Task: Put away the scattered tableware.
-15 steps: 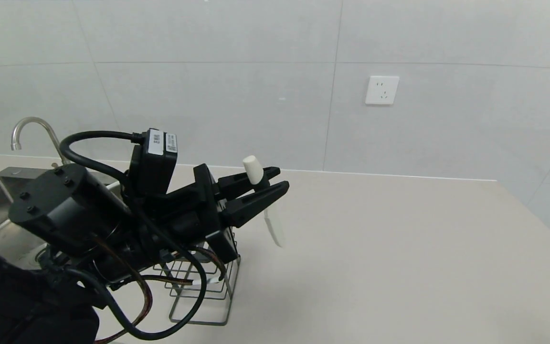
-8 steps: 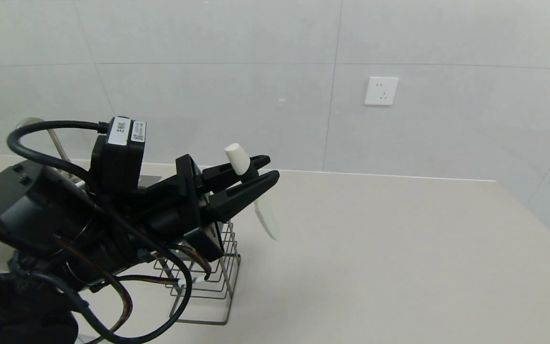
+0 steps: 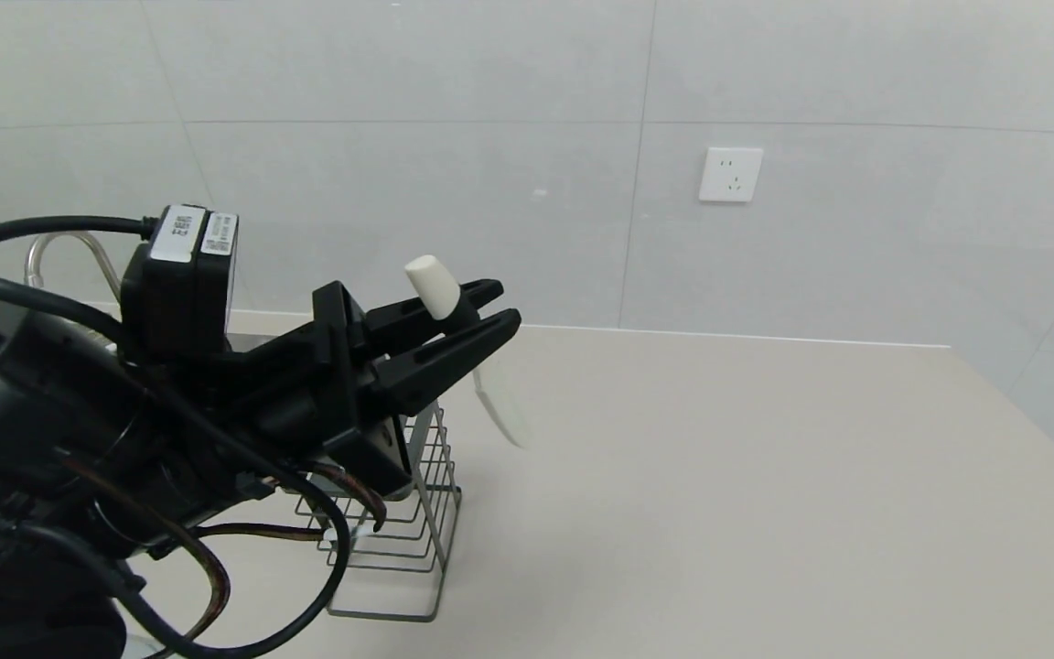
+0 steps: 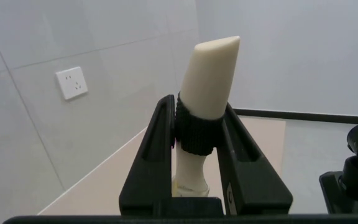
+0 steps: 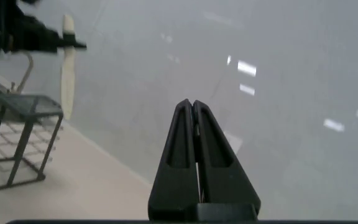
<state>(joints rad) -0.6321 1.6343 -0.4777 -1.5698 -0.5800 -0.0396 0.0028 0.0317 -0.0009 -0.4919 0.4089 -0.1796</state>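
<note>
Risk: tilted white utensil [image 3: 428, 286], clamped in the left claw [image 3: 501, 305] just beside the wire basket [image 3: 410, 542], may snag the basket's rim; right claw [image 5: 193, 111] sits closed, empty.

Head downward, right wrist afar — rack [image 3: 399, 540] shared

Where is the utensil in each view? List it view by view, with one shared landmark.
Head view: utensil left of centre, handle up, near the rack.
Left wrist view: close up, handle between the fingers.
Right wrist view: far off, hanging by the rack.
Landmark: left gripper, shut on it in all three.
</note>
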